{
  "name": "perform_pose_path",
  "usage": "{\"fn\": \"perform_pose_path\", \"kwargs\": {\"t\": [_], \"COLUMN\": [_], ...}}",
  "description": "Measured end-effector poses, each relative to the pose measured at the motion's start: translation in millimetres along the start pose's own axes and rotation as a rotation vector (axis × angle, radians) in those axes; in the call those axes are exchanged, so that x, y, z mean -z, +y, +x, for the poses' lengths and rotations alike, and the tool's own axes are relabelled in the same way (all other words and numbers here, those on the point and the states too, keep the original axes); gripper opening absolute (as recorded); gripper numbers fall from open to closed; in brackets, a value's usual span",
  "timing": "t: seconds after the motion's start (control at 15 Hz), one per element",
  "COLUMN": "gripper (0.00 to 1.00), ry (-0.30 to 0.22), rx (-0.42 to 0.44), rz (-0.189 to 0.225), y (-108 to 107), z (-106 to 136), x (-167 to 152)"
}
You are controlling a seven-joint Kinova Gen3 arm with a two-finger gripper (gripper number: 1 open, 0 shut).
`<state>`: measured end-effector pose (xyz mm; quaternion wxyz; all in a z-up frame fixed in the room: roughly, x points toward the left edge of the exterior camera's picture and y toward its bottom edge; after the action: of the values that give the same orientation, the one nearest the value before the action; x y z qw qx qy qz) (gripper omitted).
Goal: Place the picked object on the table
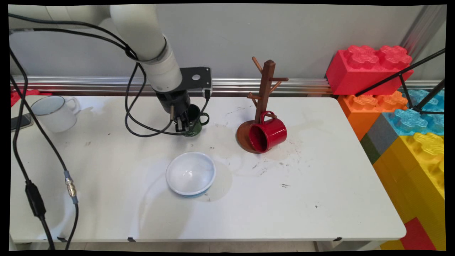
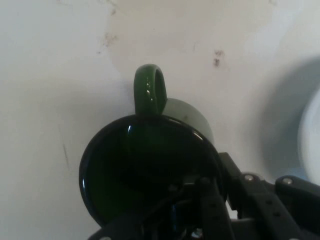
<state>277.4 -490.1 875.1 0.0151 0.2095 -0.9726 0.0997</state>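
The hand (image 1: 183, 124) is clamped on the green mug's (image 1: 194, 122) rim, handle at twelve in the hand view; the grip must stay firm, the mug level.

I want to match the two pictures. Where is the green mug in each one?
Main view: green mug sits at the middle back of the table, under the tool.
Hand view: it fills the lower middle, handle pointing up.
Shared landmark: the white bowl, at the hand view's right edge.
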Motion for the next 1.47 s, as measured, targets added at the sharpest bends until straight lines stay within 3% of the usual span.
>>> {"fn": "perform_pose_path", "kwargs": {"t": [0.8,1.47], "gripper": [0.0,0.0], "ry": [0.017,0.023], "rx": [0.019,0.026], "rz": [-0.016,-0.025], "y": [-1,2], "z": [8,6], "x": [-39,-52]}}
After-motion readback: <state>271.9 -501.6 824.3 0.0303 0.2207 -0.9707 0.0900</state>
